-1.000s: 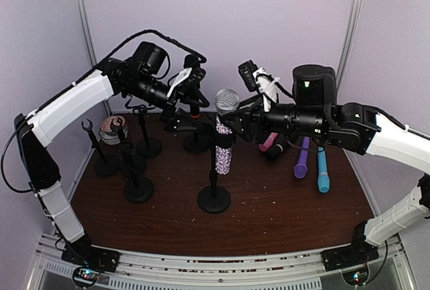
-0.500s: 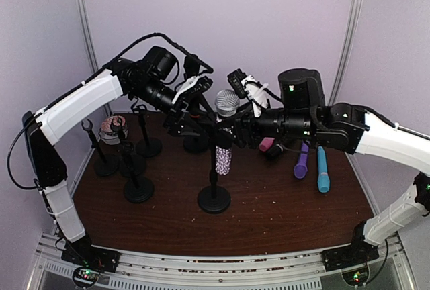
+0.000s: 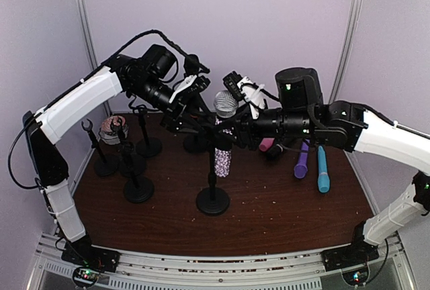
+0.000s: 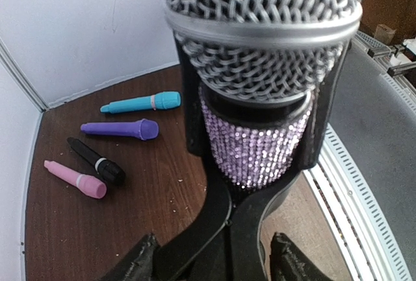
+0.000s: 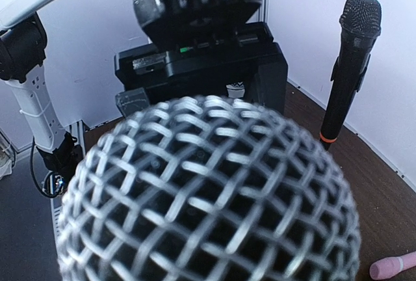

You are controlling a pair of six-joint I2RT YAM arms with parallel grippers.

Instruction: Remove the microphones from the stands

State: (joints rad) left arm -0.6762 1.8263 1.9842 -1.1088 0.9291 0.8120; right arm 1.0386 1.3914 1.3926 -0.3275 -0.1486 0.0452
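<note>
Both grippers crowd the microphone, upright in its stand mid-table. Left gripper straddles the clip neck half-spread, grip unclear; right gripper hides its jaws. Lifting with the stand unbraced could topple it.

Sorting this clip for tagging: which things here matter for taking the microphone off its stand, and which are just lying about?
In play: rhinestone microphone, its stand, left tool, right tool.

Lying about: blue microphone, purple microphone, pink microphone, black microphone on the table; upright black microphone; empty stands at left.
</note>
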